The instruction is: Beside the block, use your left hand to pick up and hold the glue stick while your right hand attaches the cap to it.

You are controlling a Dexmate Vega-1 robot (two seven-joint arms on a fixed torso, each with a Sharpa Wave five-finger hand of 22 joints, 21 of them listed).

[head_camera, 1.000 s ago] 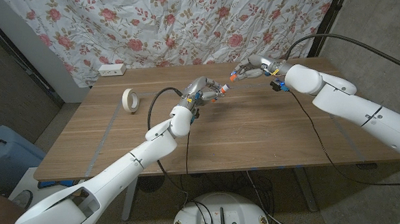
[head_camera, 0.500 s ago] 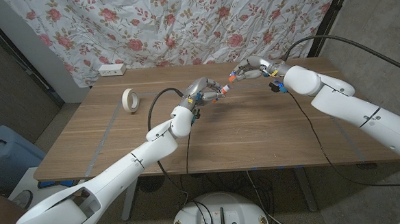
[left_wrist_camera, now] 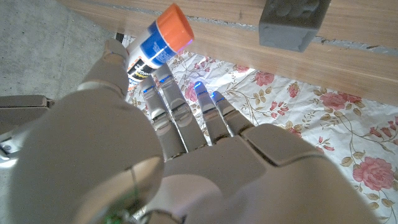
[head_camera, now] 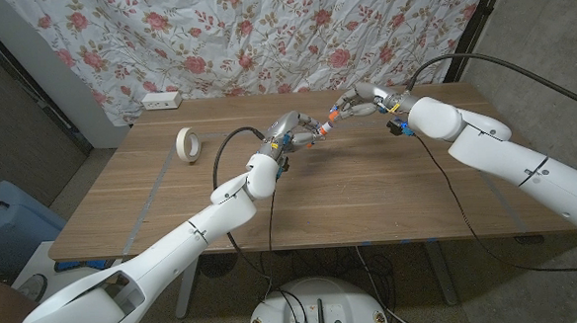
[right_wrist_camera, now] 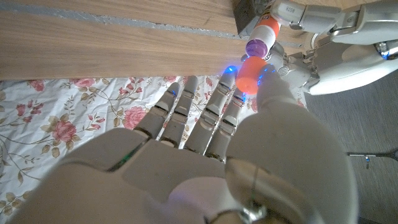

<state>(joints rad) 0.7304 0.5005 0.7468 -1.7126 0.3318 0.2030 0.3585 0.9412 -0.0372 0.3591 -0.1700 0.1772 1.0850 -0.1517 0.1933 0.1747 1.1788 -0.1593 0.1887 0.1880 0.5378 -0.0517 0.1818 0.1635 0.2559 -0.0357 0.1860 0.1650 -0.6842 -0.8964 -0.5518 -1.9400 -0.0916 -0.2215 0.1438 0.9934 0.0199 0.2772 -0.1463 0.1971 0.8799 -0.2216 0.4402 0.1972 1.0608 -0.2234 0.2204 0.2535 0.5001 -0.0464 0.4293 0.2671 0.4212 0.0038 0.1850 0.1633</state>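
left hand (head_camera: 289,132) fingers pinch the glue stick (right_wrist_camera: 266,32); right hand (head_camera: 365,102) fingers pinch the cap (right_wrist_camera: 250,73) — align it square on the tip before pressing.

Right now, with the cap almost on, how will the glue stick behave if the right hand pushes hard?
The glue stick looks rigid, so it shouldn't bend. The left hand grips it around its middle, so a hard push from the cap in the right hand may tilt or slide it. It's round; if dropped, it would probably roll.
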